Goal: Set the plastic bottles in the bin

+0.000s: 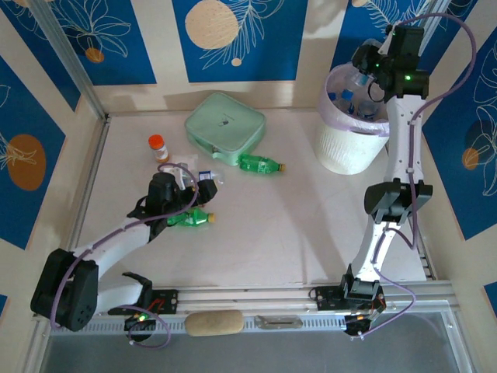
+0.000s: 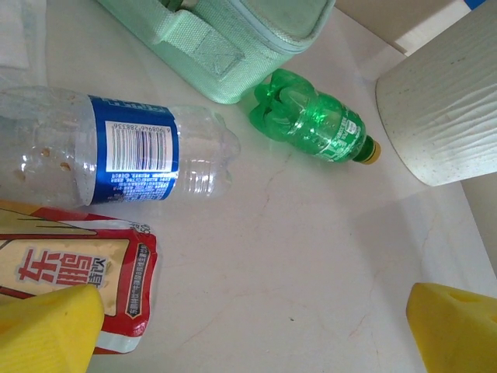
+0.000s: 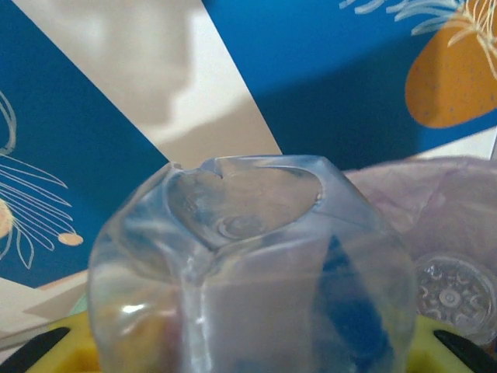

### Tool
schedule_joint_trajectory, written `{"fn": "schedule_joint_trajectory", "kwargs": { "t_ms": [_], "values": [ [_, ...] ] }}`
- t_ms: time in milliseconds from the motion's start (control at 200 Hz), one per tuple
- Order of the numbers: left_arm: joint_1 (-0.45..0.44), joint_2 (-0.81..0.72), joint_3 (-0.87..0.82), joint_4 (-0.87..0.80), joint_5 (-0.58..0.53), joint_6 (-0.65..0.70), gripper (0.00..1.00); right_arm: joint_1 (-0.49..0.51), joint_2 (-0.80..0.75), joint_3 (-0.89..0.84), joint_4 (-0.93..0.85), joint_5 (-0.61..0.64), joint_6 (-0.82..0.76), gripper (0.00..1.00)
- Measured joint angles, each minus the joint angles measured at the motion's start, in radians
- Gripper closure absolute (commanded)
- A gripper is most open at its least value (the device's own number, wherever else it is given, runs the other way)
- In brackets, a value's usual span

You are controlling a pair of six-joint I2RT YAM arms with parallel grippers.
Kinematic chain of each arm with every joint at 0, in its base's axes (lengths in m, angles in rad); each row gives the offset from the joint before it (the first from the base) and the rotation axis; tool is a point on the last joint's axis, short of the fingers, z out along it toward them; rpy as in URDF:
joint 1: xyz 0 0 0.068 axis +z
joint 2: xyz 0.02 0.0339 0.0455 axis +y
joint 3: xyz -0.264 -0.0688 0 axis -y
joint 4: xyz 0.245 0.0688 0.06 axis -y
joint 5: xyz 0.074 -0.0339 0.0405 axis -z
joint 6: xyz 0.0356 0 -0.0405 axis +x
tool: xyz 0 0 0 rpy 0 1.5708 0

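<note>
Top external view: the right hand is up over the bin at the far right of the bench, clamped on a clear bottle. On the right wrist cam that bottle sits between the yellow fingers. Its long axis runs straight out from the hand, what looks like its dented base points away, and the lilac bag is just beyond. Some other bottles sit inside the bin.

The left hand hangs low over the middle-left of the bench, spread wide, holding nothing. On its wrist cam a blue-label bottle lies on its side, long axis left-right, beside a red snack packet. A green bottle lies flat next to the mint pouch, knobbly base toward the pouch, cap aimed at the bin. A second green bottle lies just beside the left arm, cap pointing right. The orange-capped pill bottle stands left of the pouch.
</note>
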Motion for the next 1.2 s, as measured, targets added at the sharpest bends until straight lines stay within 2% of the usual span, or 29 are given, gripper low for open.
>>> {"fn": "schedule_joint_trajectory", "kwargs": {
  "t_ms": [190, 320, 390, 495, 550, 755, 940, 1201],
  "values": [
    [0.0, -0.026, 0.0, -0.007, -0.001, 0.0, 0.0, 0.0, 0.023, -0.051, -0.003, 0.0, 0.014, 0.61],
    [0.0, -0.038, -0.001, -0.008, -0.001, 0.0, 0.0, 0.0, 0.038, -0.083, -0.005, 0.0, 0.019, 0.57],
    [0.0, -0.04, -0.001, -0.01, -0.002, 0.0, 0.0, 0.0, 0.043, -0.097, -0.005, 0.0, 0.026, 0.5],
    [0.0, -0.041, -0.001, -0.012, -0.004, 0.0, 0.0, 0.0, 0.047, -0.101, -0.009, 0.0, 0.034, 0.31],
    [0.0, -0.041, -0.001, -0.013, -0.005, 0.0, 0.0, 0.0, 0.047, -0.101, -0.007, 0.002, 0.045, 0.25],
    [0.0, -0.044, -0.001, -0.014, -0.013, 0.0, 0.0, 0.001, 0.036, -0.108, -0.003, 0.014, 0.04, 0.2],
    [0.0, -0.054, -0.001, -0.016, -0.035, 0.003, 0.0, 0.027, -0.089, -0.225, 0.047, 0.072, 0.003, 0.15],
    [-0.001, -0.082, -0.001, -0.041, -0.078, 0.004, 0.0, 0.167, -0.361, -0.466, 0.224, 0.17, -0.111, 0.1]
  ]
}}
